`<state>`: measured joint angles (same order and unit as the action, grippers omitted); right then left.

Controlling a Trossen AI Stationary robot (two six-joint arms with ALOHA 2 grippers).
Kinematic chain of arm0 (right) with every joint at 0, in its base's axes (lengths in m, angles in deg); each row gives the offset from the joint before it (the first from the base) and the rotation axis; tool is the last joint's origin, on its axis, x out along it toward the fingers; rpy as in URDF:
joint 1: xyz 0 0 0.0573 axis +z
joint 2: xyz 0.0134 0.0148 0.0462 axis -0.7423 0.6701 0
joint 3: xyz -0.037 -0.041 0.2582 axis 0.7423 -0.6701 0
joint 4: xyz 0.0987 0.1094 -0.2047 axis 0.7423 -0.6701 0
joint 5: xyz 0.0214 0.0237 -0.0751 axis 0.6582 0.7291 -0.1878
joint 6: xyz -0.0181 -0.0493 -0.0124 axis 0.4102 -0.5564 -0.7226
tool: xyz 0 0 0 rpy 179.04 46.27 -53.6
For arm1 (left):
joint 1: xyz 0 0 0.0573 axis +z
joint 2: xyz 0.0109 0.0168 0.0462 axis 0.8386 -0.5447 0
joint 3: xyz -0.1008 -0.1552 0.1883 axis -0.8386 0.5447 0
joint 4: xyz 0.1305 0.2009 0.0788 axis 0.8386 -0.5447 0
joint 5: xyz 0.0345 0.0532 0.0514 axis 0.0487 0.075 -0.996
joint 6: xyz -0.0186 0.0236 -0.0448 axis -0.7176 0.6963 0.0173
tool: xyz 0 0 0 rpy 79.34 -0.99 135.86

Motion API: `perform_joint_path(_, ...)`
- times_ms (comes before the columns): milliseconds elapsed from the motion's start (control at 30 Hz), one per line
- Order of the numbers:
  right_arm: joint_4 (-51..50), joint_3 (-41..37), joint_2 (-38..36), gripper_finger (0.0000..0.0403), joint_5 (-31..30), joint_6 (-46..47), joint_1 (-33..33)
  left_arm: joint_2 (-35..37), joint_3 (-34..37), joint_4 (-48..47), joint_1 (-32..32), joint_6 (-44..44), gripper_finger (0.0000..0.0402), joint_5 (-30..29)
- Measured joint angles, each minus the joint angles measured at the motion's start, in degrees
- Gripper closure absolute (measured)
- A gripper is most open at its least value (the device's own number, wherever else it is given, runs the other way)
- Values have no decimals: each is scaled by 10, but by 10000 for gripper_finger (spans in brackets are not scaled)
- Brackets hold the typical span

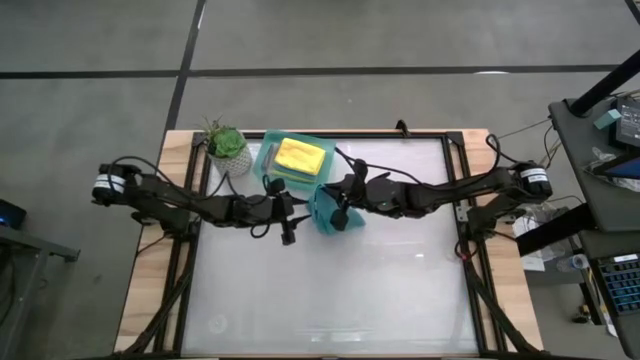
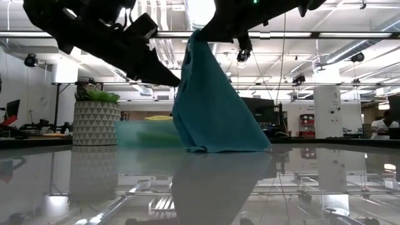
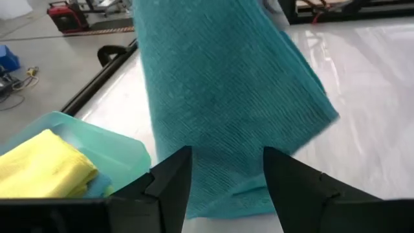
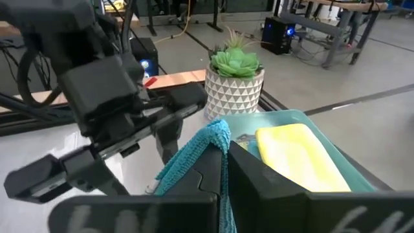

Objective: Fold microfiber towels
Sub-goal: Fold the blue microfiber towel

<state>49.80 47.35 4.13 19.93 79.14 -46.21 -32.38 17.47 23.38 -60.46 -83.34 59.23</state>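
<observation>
Right gripper pinches the top edge of a teal towel, lifting it so its lower edge drapes on the table beside the mint tray. Left gripper, fingers parted and empty, faces the hanging cloth. Folded yellow towel lies in the tray.

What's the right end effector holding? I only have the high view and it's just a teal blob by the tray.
Observer: The right end effector is shut on a corner of a teal microfiber towel, which hangs like a tent with its lower edge resting on the table.
Operator: And the left one?
Observer: The left end effector is open, its fingers right in front of the hanging cloth, not gripping it.
Operator: What's in the tray?
Observer: A folded yellow microfiber towel lies in the translucent mint-green plastic tray.
</observation>
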Motion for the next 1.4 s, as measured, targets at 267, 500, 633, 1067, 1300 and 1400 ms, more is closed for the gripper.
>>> perform_joint_path(267,5,0,4,394,-50,66,-13,-1,5,-12,-15,-7,226,5)
perform_joint_path(500,5,0,6,394,-50,86,-19,-2,5,-5,-23,6,203,-21)
perform_joint_path(633,5,0,7,394,-50,88,-19,-11,5,13,-23,8,175,-78)
perform_joint_path(1067,0,0,7,394,-50,86,-19,-93,4,136,-21,12,188,-122)
perform_joint_path(1300,-7,0,7,394,-50,84,-19,-108,4,159,-21,29,252,-143)
perform_joint_path(1400,-9,0,7,394,-50,80,-19,-101,4,156,-23,49,302,-113)
